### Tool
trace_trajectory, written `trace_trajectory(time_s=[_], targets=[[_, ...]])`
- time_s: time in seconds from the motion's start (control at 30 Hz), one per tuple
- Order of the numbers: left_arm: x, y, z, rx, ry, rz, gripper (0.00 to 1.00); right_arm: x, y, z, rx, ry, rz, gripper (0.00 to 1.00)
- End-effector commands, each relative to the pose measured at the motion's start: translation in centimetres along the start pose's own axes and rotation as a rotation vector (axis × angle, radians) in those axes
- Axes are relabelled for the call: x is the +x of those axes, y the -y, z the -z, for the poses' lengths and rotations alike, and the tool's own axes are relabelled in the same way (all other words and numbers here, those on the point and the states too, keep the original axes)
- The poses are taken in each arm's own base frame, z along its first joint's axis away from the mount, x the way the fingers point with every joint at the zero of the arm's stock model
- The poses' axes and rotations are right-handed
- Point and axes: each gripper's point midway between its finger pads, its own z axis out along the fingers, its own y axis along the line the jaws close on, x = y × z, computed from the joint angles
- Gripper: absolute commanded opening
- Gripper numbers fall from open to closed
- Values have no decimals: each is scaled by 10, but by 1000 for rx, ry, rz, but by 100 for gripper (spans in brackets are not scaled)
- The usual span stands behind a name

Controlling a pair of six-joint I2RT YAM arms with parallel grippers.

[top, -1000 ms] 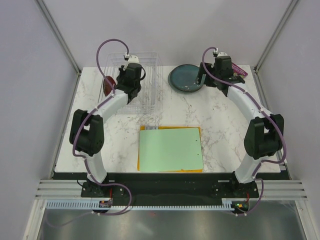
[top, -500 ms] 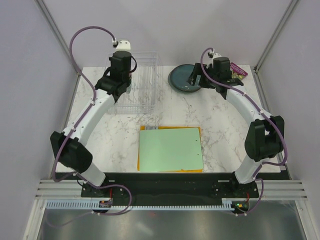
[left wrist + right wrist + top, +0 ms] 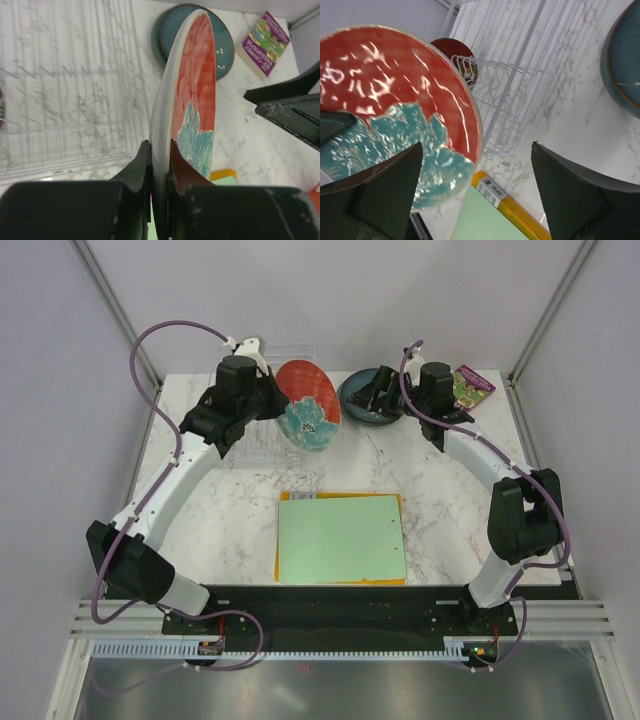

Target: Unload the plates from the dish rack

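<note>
- The left gripper point(image 3: 159, 152) is clamped on the rim of the red plate point(image 3: 308, 405). 1 finger sits on the patterned face and 1 on the pale back.
- The red plate stands on edge in the air near the far edge of the counter point(image 3: 440, 500), just beside the right wall of the dish rack point(image 3: 65, 75) and clear of its dividers.
- The right gripper point(image 3: 375, 392) is spread wide and holds nothing. It hovers by the dark teal plate point(image 3: 222, 50), which lies flat at the middle of the far edge, and faces the red plate.
- The small dark red plate point(image 3: 454, 54) shows at the rack's far-left end. I cannot tell whether it sits in a slot.
- The step in hand looks like carrying the red plate to the teal one, or passing it across.
- To do it well, I would keep the pinch firm, since the plate hangs from 1 small contact and could swing.
- Turn it flat before lowering, and centre it over the teal plate.
- The right gripper should either clear that spot or close on the opposite rim before the left lets go.
</note>
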Motion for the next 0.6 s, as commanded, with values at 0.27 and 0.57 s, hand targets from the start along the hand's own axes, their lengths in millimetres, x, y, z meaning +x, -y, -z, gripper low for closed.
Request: trace_trajectory(time_s=[0.27, 0.57], targets=[[-62, 87, 37, 455, 221, 224, 2, 13, -27, -11, -225, 1, -116, 96], [-61, 86, 42, 468, 232, 220, 2, 15, -28, -7, -235, 6, -92, 43]])
